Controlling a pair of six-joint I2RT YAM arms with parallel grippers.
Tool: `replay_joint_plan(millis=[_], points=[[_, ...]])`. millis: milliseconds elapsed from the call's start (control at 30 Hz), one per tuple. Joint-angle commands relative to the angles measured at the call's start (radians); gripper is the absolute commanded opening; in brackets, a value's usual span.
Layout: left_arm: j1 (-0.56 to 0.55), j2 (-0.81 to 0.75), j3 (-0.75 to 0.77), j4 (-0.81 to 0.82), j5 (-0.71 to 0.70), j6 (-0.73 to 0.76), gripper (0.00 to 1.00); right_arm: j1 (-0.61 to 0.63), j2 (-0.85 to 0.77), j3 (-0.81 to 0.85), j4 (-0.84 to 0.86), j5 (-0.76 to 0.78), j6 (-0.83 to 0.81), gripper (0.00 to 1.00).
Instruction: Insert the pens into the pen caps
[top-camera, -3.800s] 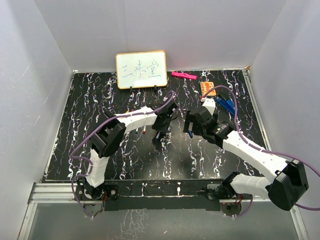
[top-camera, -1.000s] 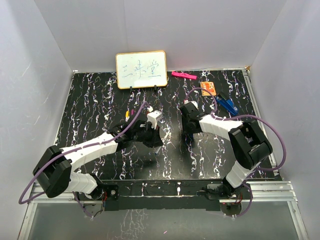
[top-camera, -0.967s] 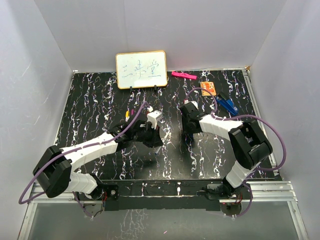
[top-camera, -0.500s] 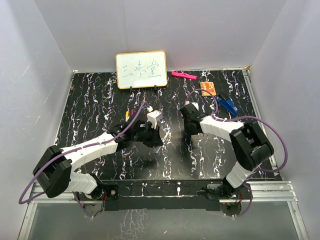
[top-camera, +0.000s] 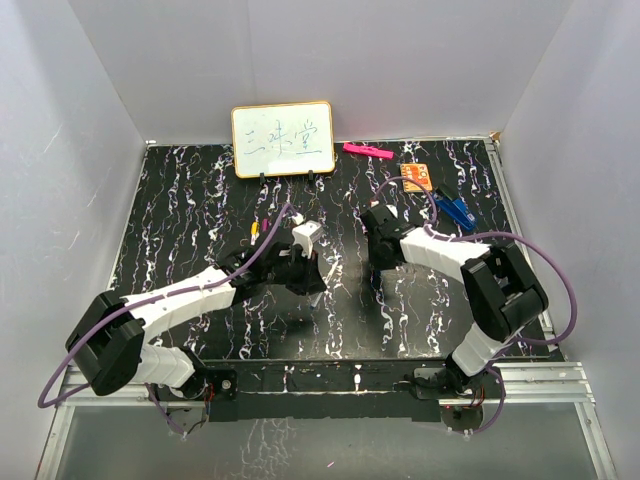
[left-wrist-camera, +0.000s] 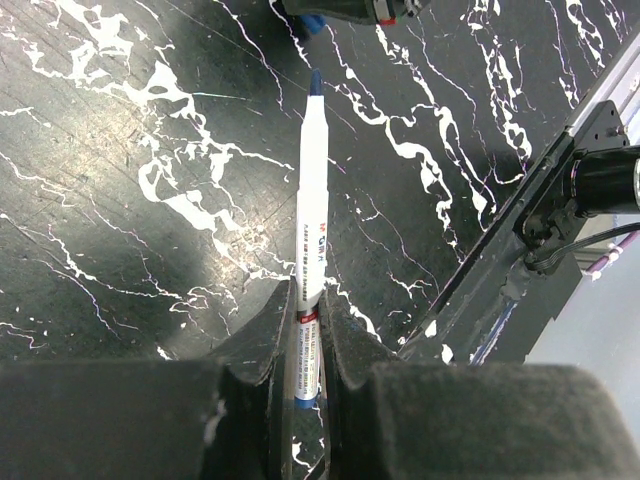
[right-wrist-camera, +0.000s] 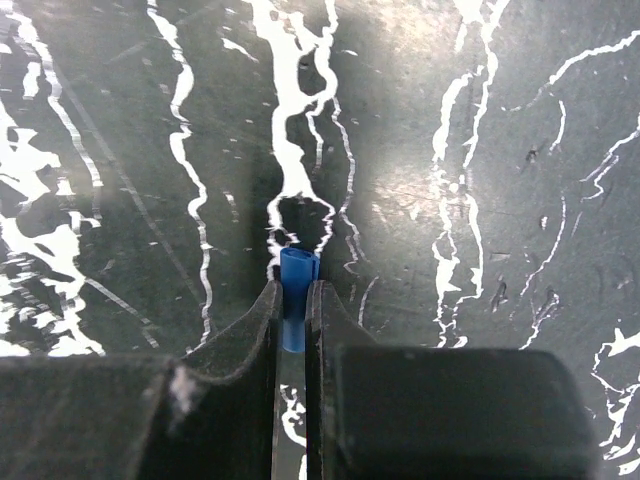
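Observation:
My left gripper (left-wrist-camera: 305, 300) (top-camera: 312, 275) is shut on the rear of a white-barrelled pen (left-wrist-camera: 311, 190). Its blue tip points away from the wrist, just above the marbled black table (left-wrist-camera: 120, 120). My right gripper (right-wrist-camera: 297, 292) (top-camera: 380, 260) is shut on a small blue pen cap (right-wrist-camera: 299, 270), which sticks out past the fingertips close to the table. In the top view the two grippers sit low near the table's middle, facing each other a short gap apart. Another pen (top-camera: 254, 230) peeks out beside the left arm, mostly hidden.
A small whiteboard (top-camera: 283, 139) stands at the back. A pink bar (top-camera: 367, 150), an orange card (top-camera: 416, 177) and a blue clip (top-camera: 455, 208) lie at the back right. The metal rail at the table's near edge (left-wrist-camera: 590, 160) shows in the left wrist view.
Over the last second the right gripper's jaws have closed on the blue cap and the right arm shifted slightly. The left arm holds still with its pen.

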Motion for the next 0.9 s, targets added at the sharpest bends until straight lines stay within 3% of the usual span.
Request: replay_joint_plan(millis=[0,300,633,867], points=[[-0.005,-0.044,-0.032,0.067,0.014,-0.021,0.0,-0.002,-0.077,0.102,0.025,-0.078,0.008,0.0],[-0.004,-0.078,-0.122,0.277,0.045,-0.082,0.0,0.006,-0.268,0.037,0.373,-0.224,0.03,0.0],[-0.008,-0.116,-0.209,0.518,0.007,-0.156,0.0,0.01,-0.476,-0.276,0.848,-0.304,0.158,0.0],[-0.011,-0.059,-0.189,0.576,0.002,-0.165,0.0,0.019,-0.548,-0.407,1.07,-0.288,0.223,0.0]])
